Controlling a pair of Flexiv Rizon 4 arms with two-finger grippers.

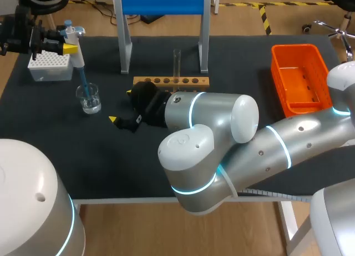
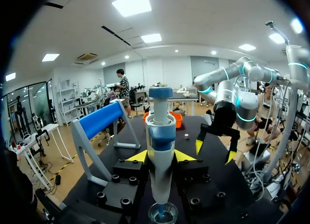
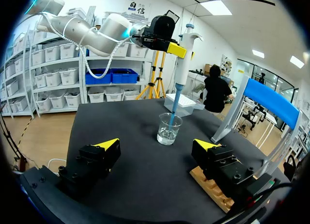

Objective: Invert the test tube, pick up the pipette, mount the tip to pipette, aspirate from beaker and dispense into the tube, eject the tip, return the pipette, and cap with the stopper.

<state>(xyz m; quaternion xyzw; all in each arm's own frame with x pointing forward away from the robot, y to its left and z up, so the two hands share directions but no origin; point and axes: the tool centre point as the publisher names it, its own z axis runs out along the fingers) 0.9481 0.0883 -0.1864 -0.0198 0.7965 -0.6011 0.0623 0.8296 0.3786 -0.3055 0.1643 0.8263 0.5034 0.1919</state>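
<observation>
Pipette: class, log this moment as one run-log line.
left hand: shut on pipette | tip: inside beaker | right hand: open, empty, beside wooden rack | test tube: upright in wooden rack

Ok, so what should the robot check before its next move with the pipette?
1. Tip on the pipette: ok, a blue one is mounted.
2. Tip inside the beaker: ok, it dips down into it.
3. Left claw shut on the pipette: ok.
4. Tube upright in the rack: ok.
5. Right claw out of the way: ok, it is open and apart from the beaker.
6. Anything sucked up yet: cannot tell.
</observation>
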